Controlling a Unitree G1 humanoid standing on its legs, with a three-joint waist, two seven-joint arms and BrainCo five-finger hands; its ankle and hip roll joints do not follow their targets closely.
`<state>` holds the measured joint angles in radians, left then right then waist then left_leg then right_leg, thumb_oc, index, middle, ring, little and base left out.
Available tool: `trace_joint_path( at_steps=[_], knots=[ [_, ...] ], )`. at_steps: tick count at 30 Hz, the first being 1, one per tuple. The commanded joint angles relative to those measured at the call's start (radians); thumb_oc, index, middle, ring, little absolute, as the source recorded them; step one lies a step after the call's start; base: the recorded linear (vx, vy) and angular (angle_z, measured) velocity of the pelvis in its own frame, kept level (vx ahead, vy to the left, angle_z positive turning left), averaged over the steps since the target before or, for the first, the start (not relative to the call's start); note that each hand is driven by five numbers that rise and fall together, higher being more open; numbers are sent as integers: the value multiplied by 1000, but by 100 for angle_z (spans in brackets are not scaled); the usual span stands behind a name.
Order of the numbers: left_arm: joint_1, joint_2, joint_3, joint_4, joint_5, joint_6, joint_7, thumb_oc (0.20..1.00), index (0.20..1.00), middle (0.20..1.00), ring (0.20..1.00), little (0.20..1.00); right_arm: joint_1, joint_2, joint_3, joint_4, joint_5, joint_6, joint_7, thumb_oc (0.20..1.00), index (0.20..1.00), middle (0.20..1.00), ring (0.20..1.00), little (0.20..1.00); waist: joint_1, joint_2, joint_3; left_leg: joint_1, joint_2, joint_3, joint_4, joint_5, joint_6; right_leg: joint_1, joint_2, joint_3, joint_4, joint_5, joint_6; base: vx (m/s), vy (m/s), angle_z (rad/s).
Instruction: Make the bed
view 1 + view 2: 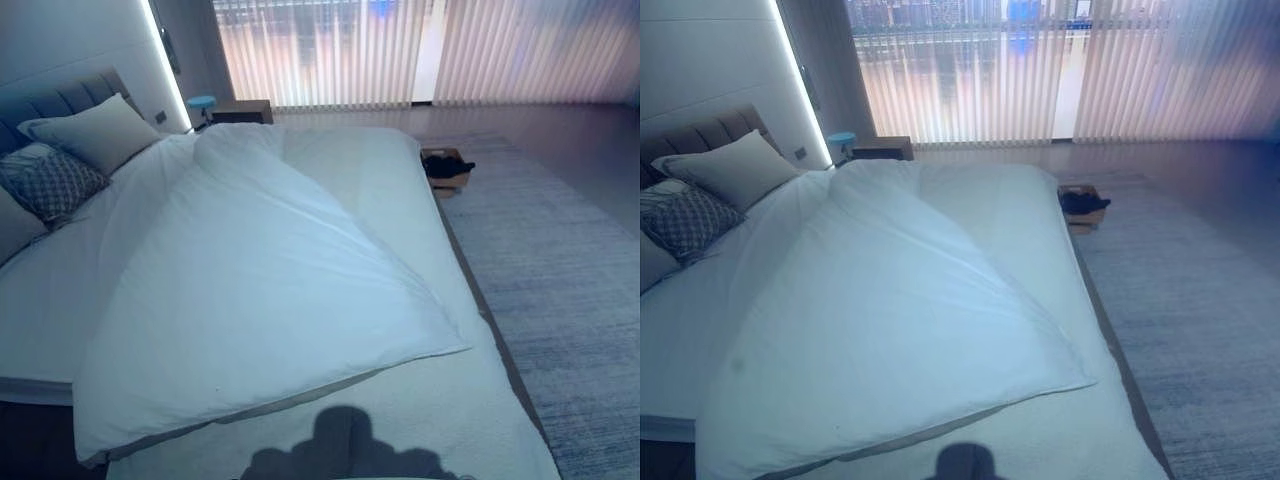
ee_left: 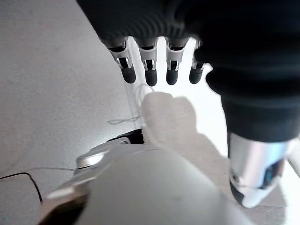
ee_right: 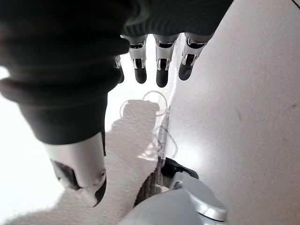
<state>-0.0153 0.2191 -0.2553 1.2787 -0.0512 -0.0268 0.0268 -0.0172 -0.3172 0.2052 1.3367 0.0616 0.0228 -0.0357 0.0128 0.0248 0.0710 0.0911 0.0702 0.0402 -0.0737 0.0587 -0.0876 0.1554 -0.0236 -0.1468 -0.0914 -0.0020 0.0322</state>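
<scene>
Nearest, the left hand (image 2: 159,70) hangs with straight, relaxed fingers (image 2: 151,75) holding nothing, and the right hand (image 3: 154,65) hangs the same way in its own wrist view, empty, thumb (image 3: 86,180) apart from the fingers.

Ahead lies the wide bed with a pale fitted sheet (image 1: 470,400), its near end bare. Across it lies the white, softly puffed duvet (image 1: 260,300), set askew: one corner points toward the bed's right edge (image 1: 455,348), while the near left part droops over the near side edge. A long diagonal fold runs from the far middle to that right corner, leaving a bare wedge of sheet on the far right side.

Farther back, at the left, a plain grey pillow (image 1: 95,130) and a dark patterned cushion (image 1: 50,182) rest against the padded grey headboard (image 1: 70,98). Beyond the bed stand a small wooden box with something black in it (image 1: 446,166) on the grey woven rug (image 1: 570,280), and tall vertical blinds (image 1: 420,50).

The step in hand looks like squaring the duvet. It would go best by pinching the pointed right corner firmly, lifting it slightly so the cloth slides rather than bunches, then drawing it toward the bed's near right corner before evening the left side.
</scene>
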Motion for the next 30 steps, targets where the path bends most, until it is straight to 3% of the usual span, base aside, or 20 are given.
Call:
trace_joint_path(
  at_steps=[1,19,25,30],
  knots=[
    [-62,8,1,34,50,-11,-13,1000,1000,1000,1000,1000,-72,10,19,18,17,-14,2,1000,1000,1000,1000,1000,-1,-37,35,48,-100,29,-14,-70,56,-31,9,7,4,15,68,12,13,-9],
    [-39,-10,42,58,5,-7,-2,1000,1000,1000,1000,1000,-57,22,-13,25,51,-14,-3,1000,1000,1000,1000,1000,-1,-33,34,50,-97,36,-14,-81,53,-30,6,-1,4,4,74,12,1,-1],
    [-35,-14,51,58,-9,-6,3,1000,1000,1000,1000,1000,-56,32,-56,19,138,-21,-2,1000,1000,1000,1000,1000,-4,-30,37,44,-96,35,-14,-81,51,-35,5,-8,4,4,75,0,0,0],
    [-39,-17,48,53,-30,-10,9,1000,1000,1000,1000,1000,-74,47,-113,-24,304,-43,-5,1000,1000,1000,1000,1000,-9,-24,49,29,-95,36,-14,-78,50,-50,4,-12,4,7,77,-8,4,0]
  ],
)
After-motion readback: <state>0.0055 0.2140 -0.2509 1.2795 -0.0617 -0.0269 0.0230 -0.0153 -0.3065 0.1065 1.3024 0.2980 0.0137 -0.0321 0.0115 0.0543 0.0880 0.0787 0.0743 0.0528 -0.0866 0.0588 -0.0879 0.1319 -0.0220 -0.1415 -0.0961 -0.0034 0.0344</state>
